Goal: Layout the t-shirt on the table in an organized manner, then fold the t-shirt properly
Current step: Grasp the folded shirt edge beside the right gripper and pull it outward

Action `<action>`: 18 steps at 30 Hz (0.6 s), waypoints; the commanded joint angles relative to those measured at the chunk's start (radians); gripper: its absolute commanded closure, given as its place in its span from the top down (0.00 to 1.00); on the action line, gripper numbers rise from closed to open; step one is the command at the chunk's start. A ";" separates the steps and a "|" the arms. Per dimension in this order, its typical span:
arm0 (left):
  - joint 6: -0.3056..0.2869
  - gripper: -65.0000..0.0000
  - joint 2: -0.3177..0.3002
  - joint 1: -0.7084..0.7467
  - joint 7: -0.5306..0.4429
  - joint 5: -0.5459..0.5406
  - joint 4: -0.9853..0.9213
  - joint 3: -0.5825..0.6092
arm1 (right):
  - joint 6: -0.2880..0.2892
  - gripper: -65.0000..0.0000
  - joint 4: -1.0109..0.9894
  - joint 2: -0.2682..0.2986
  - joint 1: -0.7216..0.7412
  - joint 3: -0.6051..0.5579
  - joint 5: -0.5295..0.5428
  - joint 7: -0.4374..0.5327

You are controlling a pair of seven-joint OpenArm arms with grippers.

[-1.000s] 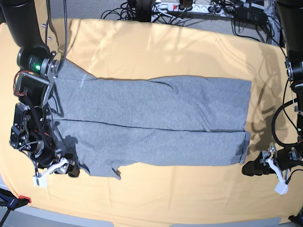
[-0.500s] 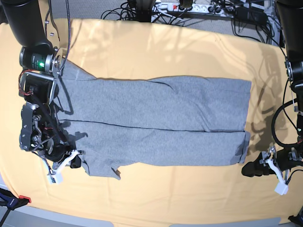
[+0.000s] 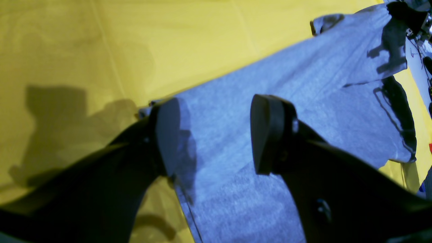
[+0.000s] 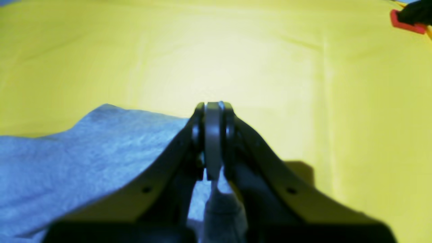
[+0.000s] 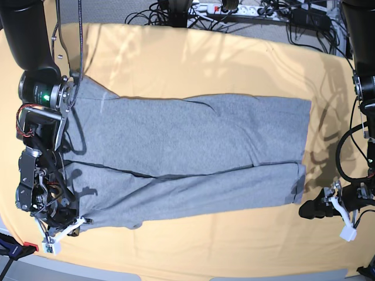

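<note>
The t-shirt [image 5: 193, 152] is heather grey, a fine light-and-dark fleck all over, with thin dark lines along its seams; in the wrist views [image 3: 287, 101] [image 4: 67, 152] the same cloth reads bluish grey. The desk [image 5: 205, 58] wears a plain pale yellow-orange cloth with no pattern, only soft grey shadows; the wrist views turn it a stronger yellow. The arms are black. The right gripper [image 4: 213, 141] has dark jaws with a light grey strip between them, and the left gripper [image 3: 216, 135] has black jaws. Black cables [image 5: 281, 17] and a white power strip [image 5: 234, 9] lie beyond the desk's far edge.
</note>
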 commanded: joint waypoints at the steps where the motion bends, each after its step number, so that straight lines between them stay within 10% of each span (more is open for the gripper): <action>1: -0.006 0.53 -0.014 -0.036 -0.026 -0.024 0.017 -0.008 | 0.032 0.00 0.021 0.012 0.055 0.002 0.019 0.030; 6: -0.006 0.53 -0.014 -0.036 -0.041 -0.023 0.017 -0.008 | 0.342 0.00 0.021 0.012 0.060 0.002 0.135 0.025; 18: -0.006 0.53 -0.013 -0.036 -0.049 -0.016 0.017 -0.008 | 0.350 0.00 0.144 0.020 0.058 0.001 0.546 -0.366</action>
